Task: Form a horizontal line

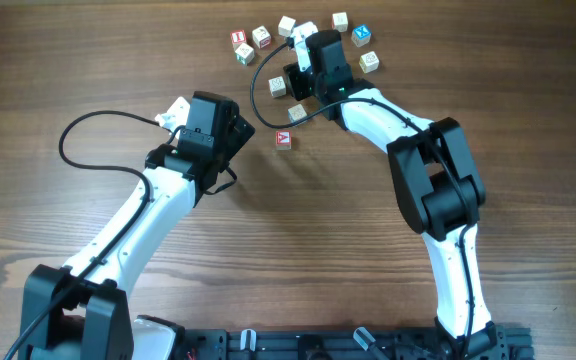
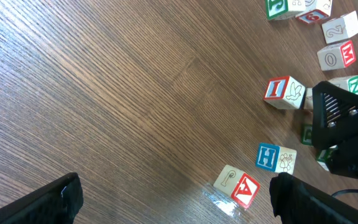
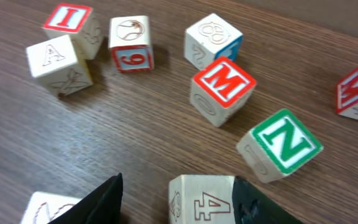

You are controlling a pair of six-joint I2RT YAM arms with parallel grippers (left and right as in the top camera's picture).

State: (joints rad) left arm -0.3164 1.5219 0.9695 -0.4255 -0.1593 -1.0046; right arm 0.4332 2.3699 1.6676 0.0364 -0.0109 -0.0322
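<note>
Left gripper (image 2: 174, 186) is spread wide above the wooden table (image 2: 104, 93), holding nothing. The red "A" cube (image 1: 284, 140) sits alone below the cluster of cubes (image 1: 262, 37) at the overhead view's top centre. Right gripper (image 3: 178, 182) is spread astride a "4" cube (image 3: 202, 200) at the bottom edge of its view, with the red "M" cube (image 3: 224, 84) just beyond, right of centre

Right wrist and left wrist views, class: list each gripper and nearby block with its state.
Right gripper, open, straddling the 4 block.
4 block, inside the open gripper, not clamped.
Red M block, resting, M face up, untouched.
Green N block, resting, N face up.
Left gripper, open, empty.
Red A block, resting, untouched.
</note>
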